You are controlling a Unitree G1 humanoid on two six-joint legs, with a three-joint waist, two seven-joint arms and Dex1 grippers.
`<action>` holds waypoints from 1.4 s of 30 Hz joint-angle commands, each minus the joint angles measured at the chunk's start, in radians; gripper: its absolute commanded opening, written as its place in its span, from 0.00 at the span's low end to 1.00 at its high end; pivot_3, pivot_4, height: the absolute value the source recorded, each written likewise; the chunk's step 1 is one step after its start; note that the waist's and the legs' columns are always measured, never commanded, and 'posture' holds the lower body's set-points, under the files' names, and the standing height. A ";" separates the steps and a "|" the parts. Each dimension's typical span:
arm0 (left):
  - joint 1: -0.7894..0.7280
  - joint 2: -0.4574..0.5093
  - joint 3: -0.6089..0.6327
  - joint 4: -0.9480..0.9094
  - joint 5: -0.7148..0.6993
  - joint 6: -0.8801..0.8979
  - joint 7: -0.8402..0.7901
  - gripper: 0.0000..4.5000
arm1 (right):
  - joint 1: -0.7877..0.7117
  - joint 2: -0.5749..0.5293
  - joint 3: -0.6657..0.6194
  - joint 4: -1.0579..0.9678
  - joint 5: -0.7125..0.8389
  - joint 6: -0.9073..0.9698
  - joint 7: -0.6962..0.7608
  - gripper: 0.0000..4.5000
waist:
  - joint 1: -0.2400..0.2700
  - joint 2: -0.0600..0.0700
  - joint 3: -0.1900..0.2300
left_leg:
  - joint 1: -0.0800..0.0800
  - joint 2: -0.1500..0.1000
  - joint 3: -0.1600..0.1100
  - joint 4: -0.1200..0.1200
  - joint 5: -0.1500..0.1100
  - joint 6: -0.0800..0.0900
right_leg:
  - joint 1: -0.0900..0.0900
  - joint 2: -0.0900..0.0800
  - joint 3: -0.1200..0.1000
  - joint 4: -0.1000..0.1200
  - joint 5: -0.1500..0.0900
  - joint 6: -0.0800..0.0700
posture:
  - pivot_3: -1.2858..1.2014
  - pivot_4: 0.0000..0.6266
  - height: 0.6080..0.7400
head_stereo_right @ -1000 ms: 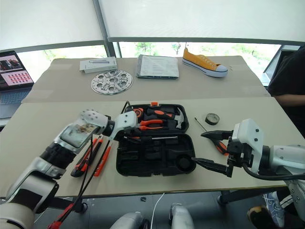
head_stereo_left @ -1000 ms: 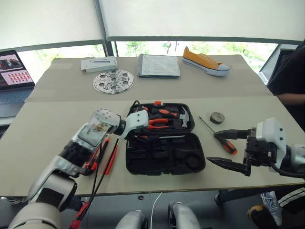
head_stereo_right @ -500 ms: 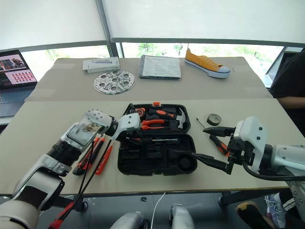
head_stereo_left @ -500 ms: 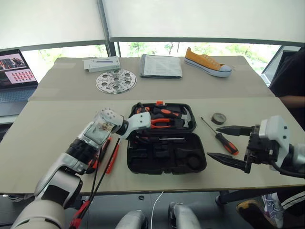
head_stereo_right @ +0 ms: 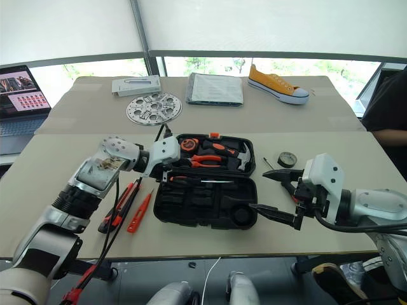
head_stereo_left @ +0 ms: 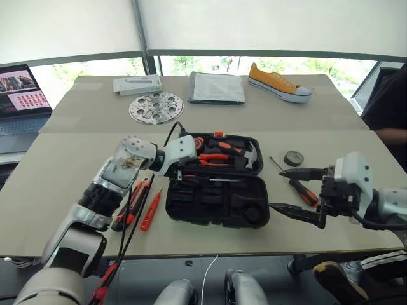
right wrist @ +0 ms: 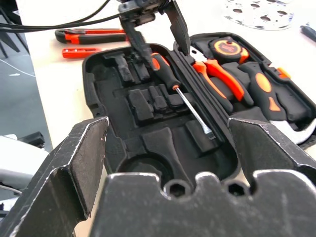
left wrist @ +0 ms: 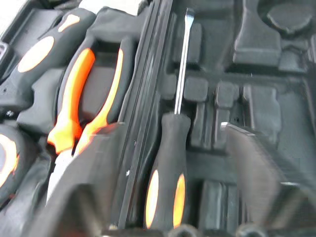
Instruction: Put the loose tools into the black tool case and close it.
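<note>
Four loose tools outside the case, one screwdriver already bedded in the near half along the hinge, shaft pointing to the tabletop's right edge. Left end effector poised just over that handle, fingers apart on either side, gripping nothing.

Probably next: second screwdriver, flat on the tabletop just right of the case, long axis diagonal, tip toward the far edge and the case, handle toward the near right corner. Lying just beyond the right end effector, seen between its two widely spread, empty fingers; plainly the nearer arm, reaching toward the right edge and down. Tape roll a little farther toward the far edge, also on the right arm's side.

Utility knife and slim tester side by side left of the case, long axes running near edge to far, closer to the left arm.

Flat, matte beige tabletop, little to catch on. Beyond the seam, a second tabletop with shoe, papers and metal disc; laptop at the far left, shaded windows behind
</note>
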 commanded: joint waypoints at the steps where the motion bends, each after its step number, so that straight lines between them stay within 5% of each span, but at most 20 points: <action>1: -0.008 -0.005 0.004 0.041 0.028 -0.064 0.005 0.35 | -0.018 0.005 -0.007 -0.009 0.018 -0.007 -0.002 1.00 | 0.000 0.000 0.000 | 0.000 0.000 0.000 0.000 0.000 0.000 | 0.000 0.000 0.000 0.000 0.000 0.000 | 0.52 0.24 1.00; 5: -0.013 -0.022 -0.011 0.075 0.039 -0.088 -0.015 0.01 | -0.014 0.016 0.002 -0.019 0.019 -0.004 -0.007 1.00 | 0.000 0.000 0.000 | 0.000 0.000 0.000 0.000 0.000 0.000 | 0.000 0.000 0.000 0.000 0.000 0.000 | 0.52 0.24 1.00; 20: 0.019 -0.024 -0.107 0.162 0.218 -0.237 0.009 0.00 | -0.031 0.019 0.004 0.024 0.009 -0.006 -0.015 1.00 | 0.002 0.000 -0.006 | 0.001 0.000 0.000 0.002 0.000 0.000 | 0.002 0.000 0.001 0.001 0.000 0.000 | 0.52 0.24 1.00; 25: 0.042 0.023 0.021 0.035 0.083 -0.075 -0.043 0.00 | 0.002 0.018 -0.041 0.007 0.028 0.015 -0.031 1.00 | 0.001 0.000 -0.007 | 0.001 0.000 0.000 0.003 0.000 0.001 | 0.002 0.001 0.001 0.001 0.000 0.000 | 0.52 0.24 1.00; 29: 0.042 0.061 0.183 -0.129 -0.158 0.137 -0.132 0.00 | 0.050 0.029 -0.105 -0.005 0.038 0.036 -0.062 1.00 | -0.012 -0.001 -0.006 | -0.001 0.002 0.000 0.003 -0.001 0.001 | -0.002 0.004 0.001 0.002 0.000 0.000 | 0.52 0.24 1.00; 35: 0.047 0.132 0.373 -0.294 -0.421 0.374 -0.158 0.41 | 0.176 0.029 -0.218 0.051 0.006 0.079 -0.100 1.00 | -0.008 -0.001 -0.006 | -0.004 0.001 0.000 0.005 -0.001 0.001 | -0.004 0.004 0.001 0.002 0.001 -0.001 | 0.52 0.24 1.00; 42: 0.139 0.247 0.373 -0.413 -0.491 0.391 -0.214 0.95 | 0.186 0.065 -0.171 0.208 -0.104 0.044 -0.178 1.00 | -0.012 -0.001 -0.006 | 0.001 0.002 0.000 0.003 -0.001 0.001 | 0.000 0.004 0.002 0.001 0.001 -0.001 | 0.52 0.24 1.00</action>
